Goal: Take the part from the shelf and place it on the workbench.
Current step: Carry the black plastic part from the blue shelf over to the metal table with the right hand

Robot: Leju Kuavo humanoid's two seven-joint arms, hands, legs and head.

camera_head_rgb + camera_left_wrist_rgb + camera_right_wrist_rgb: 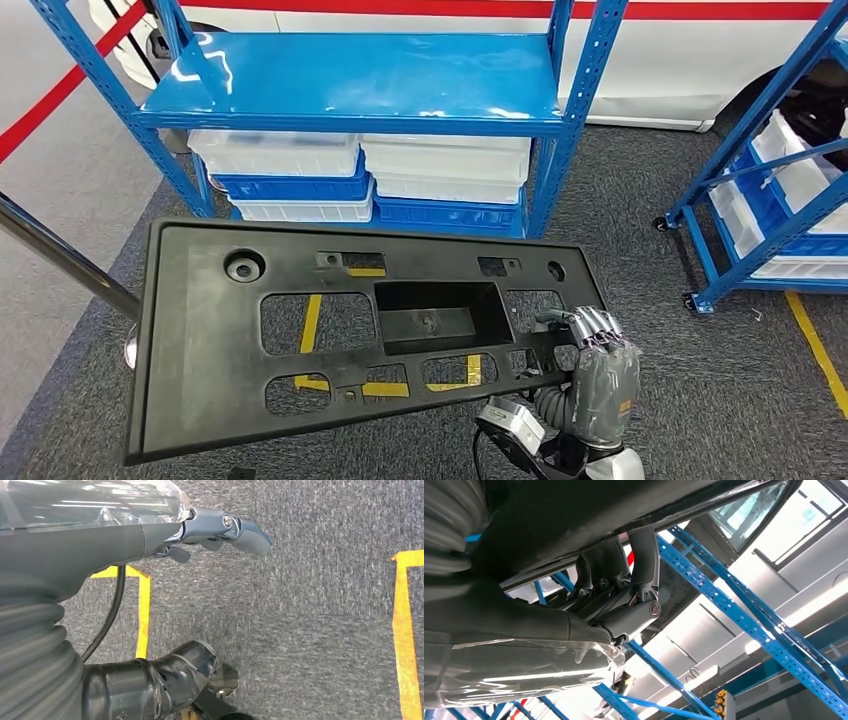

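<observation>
The right hand (597,372) grips the black plastic panel (300,340) at its four-o'clock corner, fingers (585,322) curled over the edge, holding it flat above the carpet (720,400). The blue shelf (360,85) stands at twelve o'clock. The left hand (220,530) hangs over the floor; whether it is open I cannot tell.

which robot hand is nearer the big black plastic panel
Right. The right robot hand grips the large black plastic panel at its lower right edge; the left robot hand hangs over grey carpet, holding nothing.
</observation>
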